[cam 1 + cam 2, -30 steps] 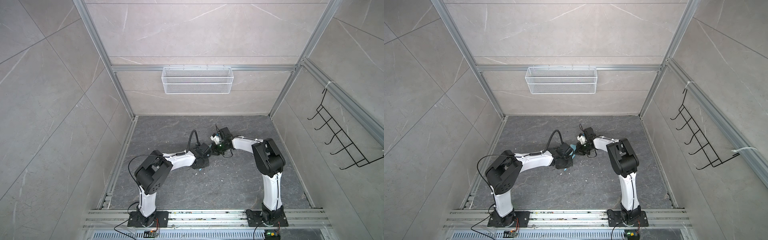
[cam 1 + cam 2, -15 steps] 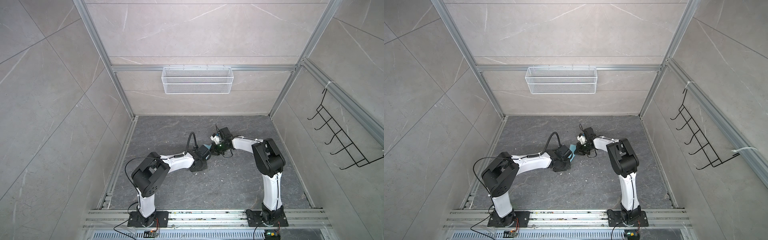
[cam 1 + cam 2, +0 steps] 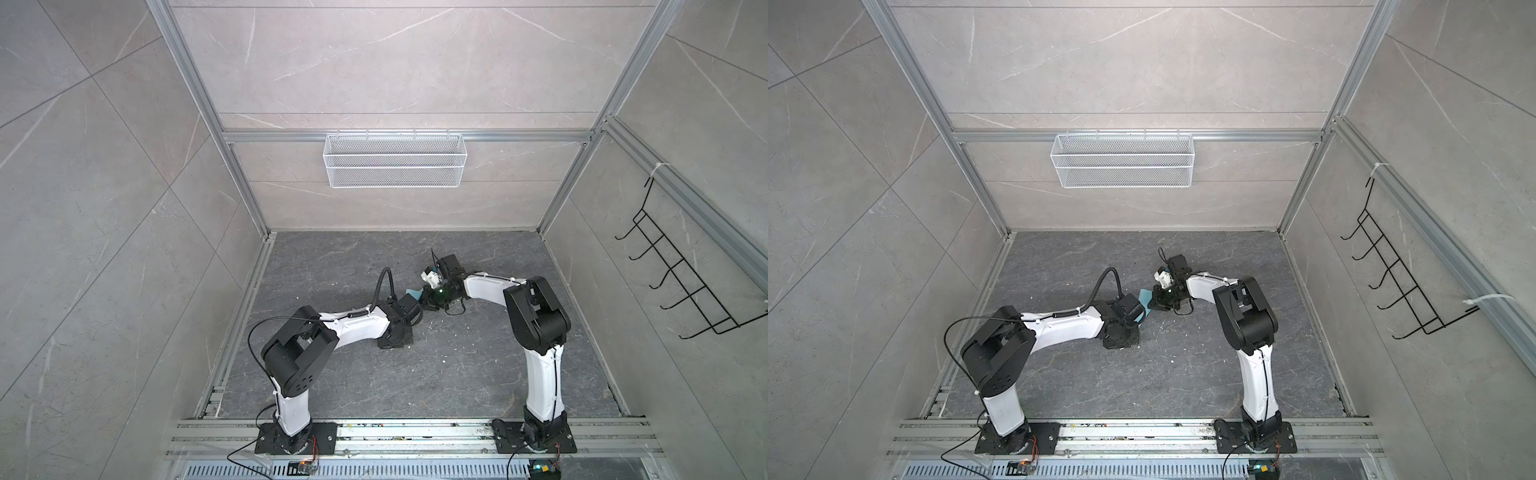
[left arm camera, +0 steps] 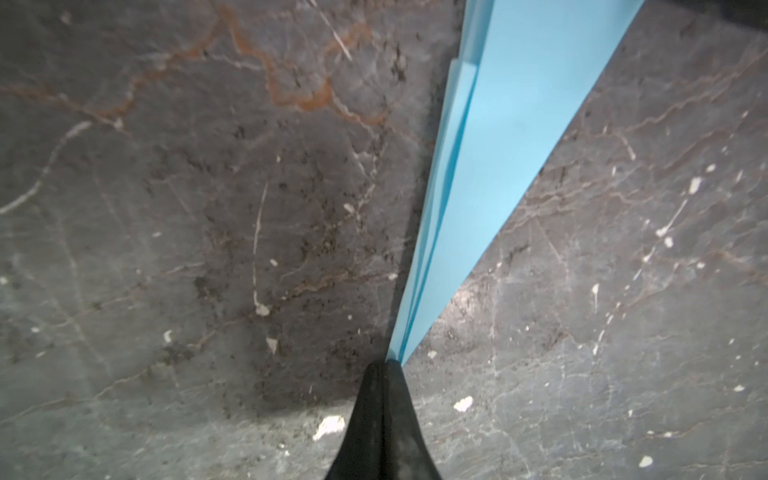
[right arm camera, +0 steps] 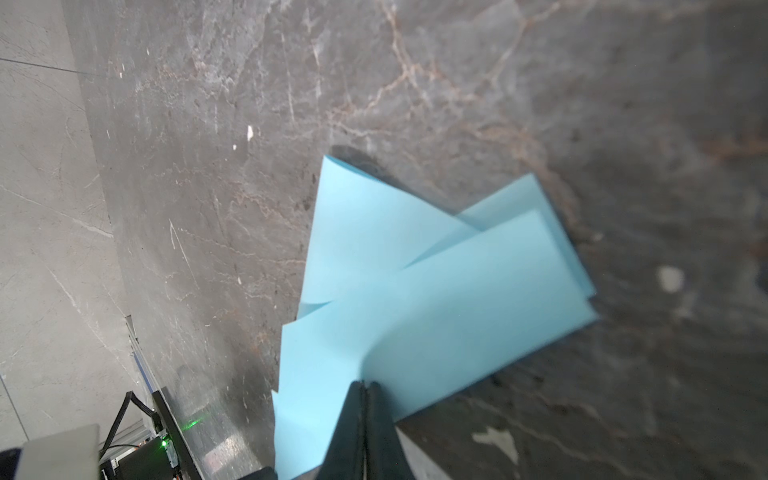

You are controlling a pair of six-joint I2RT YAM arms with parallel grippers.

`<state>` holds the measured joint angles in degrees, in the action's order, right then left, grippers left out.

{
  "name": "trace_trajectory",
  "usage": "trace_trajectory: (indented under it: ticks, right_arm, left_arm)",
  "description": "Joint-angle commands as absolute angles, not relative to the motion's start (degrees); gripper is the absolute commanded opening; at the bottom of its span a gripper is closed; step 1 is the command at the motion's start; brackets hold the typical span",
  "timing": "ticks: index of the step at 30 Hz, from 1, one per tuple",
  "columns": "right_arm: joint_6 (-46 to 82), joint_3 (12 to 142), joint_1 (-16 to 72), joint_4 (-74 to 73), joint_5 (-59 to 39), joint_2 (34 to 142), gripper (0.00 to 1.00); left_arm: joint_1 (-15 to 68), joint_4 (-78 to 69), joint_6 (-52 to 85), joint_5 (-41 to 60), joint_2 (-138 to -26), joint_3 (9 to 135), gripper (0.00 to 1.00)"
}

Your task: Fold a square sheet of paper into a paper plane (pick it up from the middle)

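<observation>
The paper plane (image 4: 511, 137) is light-blue paper folded to a slim point, and only a small patch of it (image 3: 414, 294) (image 3: 1144, 300) shows between the two wrists in both top views. In the left wrist view it runs edge-on, several layers thick, and its pointed tip ends at my left gripper (image 4: 385, 365), which is shut on it. In the right wrist view its flaps (image 5: 436, 291) fan out over the dark floor. My right gripper (image 5: 365, 384) is shut on a fold at the wide end. In both top views the wrists hide the fingertips.
A white wire basket (image 3: 395, 160) hangs on the back wall and a black hook rack (image 3: 681, 282) on the right wall. White specks (image 4: 329, 426) lie scattered on the grey marble floor (image 3: 415, 374). Aluminium rails (image 3: 415, 432) carry both arm bases at the front.
The left wrist has shifted slightly towards the front and to the left, its elbow drawing leftward. A bit more blue paper shows between the wrists. The right arm has stayed still.
</observation>
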<state>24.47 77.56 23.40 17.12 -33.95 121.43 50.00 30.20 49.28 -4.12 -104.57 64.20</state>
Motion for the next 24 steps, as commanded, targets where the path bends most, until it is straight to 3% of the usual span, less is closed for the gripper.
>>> trace_trajectory:
  ticks: [1,8,12,15,21,24]
  right_arm:
    - [24.5,76.5,23.8,21.0,-27.2,125.0,0.09]
    - [23.2,80.4,24.6,23.7,-28.6,119.1,0.19]
    - [23.6,81.8,25.6,26.3,-25.8,114.2,0.3]
    - [24.3,82.4,27.6,29.5,-20.3,111.3,0.41]
    - [28.3,84.8,34.0,36.6,0.8,110.0,0.61]
    - [31.1,87.3,36.9,39.2,7.7,111.5,0.65]
  left_arm:
    - [49.9,38.4,46.4,-3.7,-103.5,63.8,0.0]
    - [44.0,36.0,42.7,-2.6,-95.2,63.3,0.05]
    - [38.0,31.3,42.1,0.2,-90.2,59.5,0.17]
    - [33.2,28.2,42.0,2.0,-86.9,56.3,0.3]
    - [25.9,23.1,40.3,2.4,-81.8,50.9,0.67]
    - [24.6,21.4,38.9,0.9,-80.4,49.2,0.76]
